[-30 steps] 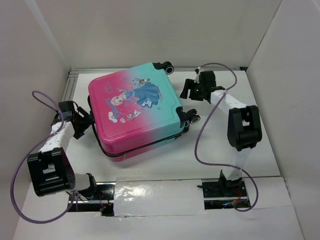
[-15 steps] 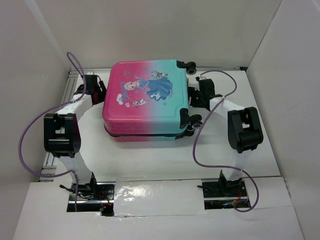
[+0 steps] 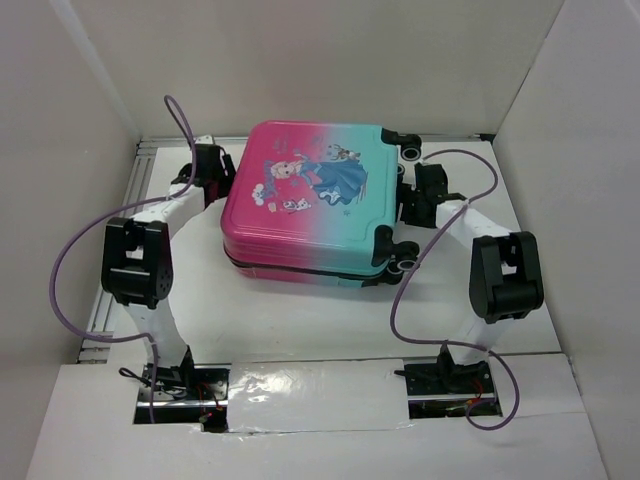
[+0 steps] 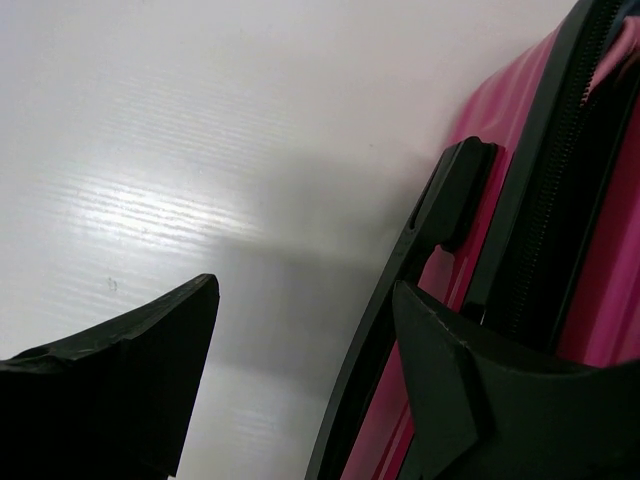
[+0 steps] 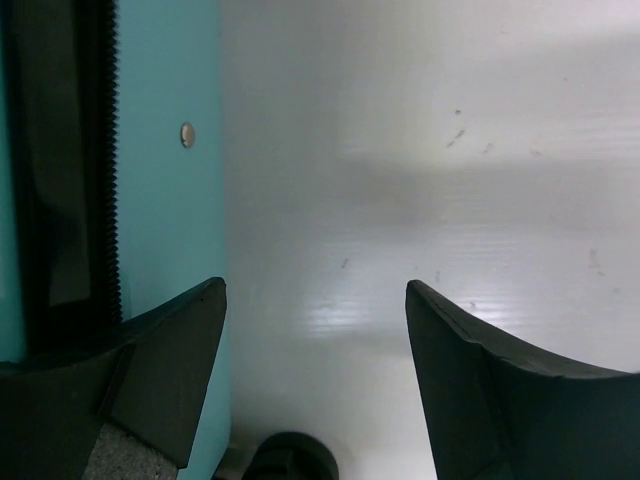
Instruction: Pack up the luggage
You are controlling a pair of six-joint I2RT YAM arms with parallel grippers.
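Top external: we judge the closed suitcase [image 3: 310,200] nearly packed, with left fingers [image 4: 120,390] and right fingers [image 5: 500,390] flanking it, wide and empty.

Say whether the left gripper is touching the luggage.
Cannot tell: left wrist view shows the left gripper with one finger overlapping the luggage side, no contact or gap plain.

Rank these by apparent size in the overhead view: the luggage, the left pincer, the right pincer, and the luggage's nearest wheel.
1. luggage, by far the largest.
2. left pincer and right pincer: they look about alike, so I do not rank one over the other.
3. nearest wheel, the smallest.
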